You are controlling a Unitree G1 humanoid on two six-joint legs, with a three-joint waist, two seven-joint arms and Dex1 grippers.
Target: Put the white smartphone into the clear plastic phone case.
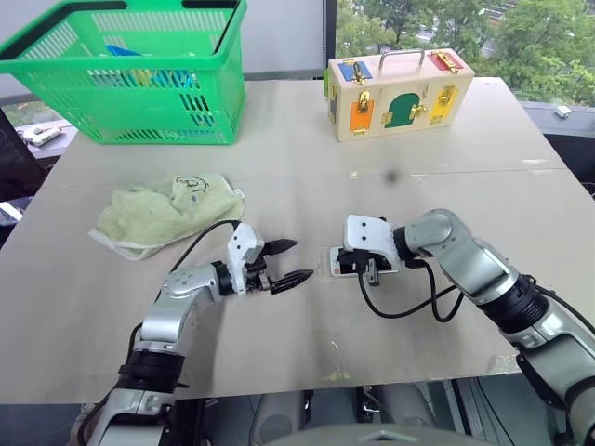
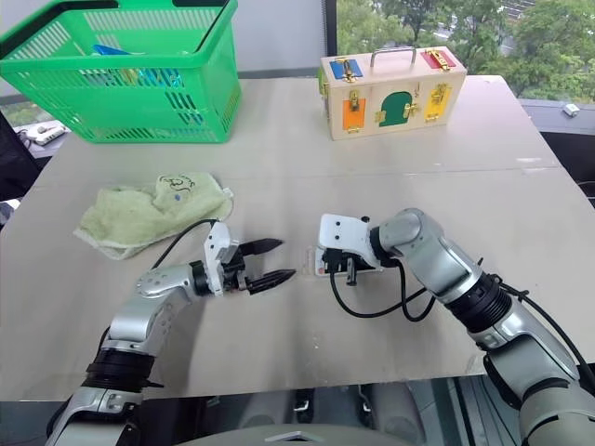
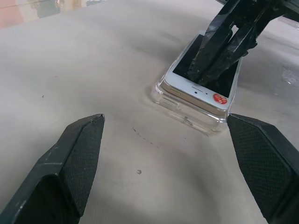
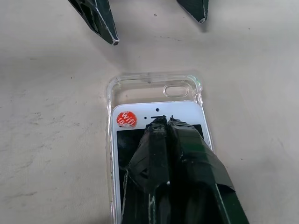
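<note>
While the clear plastic phone case (image 4: 154, 88) lies flat on the bench (image 1: 307, 316), the white smartphone (image 4: 187, 112) is seen resting inside it, screen up. The phone is not fully seated: at the end of the case with the camera cutout, a strip of bare transparent plastic is left uncovered beyond the phone's top edge. A round red sticker (image 4: 126, 119) is carried on the phone's white bezel, near that same end.

The right tool (image 4: 162, 122) is seen with its two black fingers pressed together, their tips set down on the phone's face close to the earpiece. Nothing is pinched between them.

The left tool (image 1: 290, 262) is held just beside the case, on the side of the cutout end, with its fingers spread wide and nothing between them. It hovers low over the bench and is pointed toward the case, apart from it.

Farther from the case, beyond the left tool, a crumpled pale green towel (image 1: 167, 214) is laid on the bench. A green plastic basket (image 1: 130, 70) is placed at the far edge, well apart from the case, and a wooden box with coloured latches (image 1: 398, 93) is set beside the basket along that far edge.
</note>
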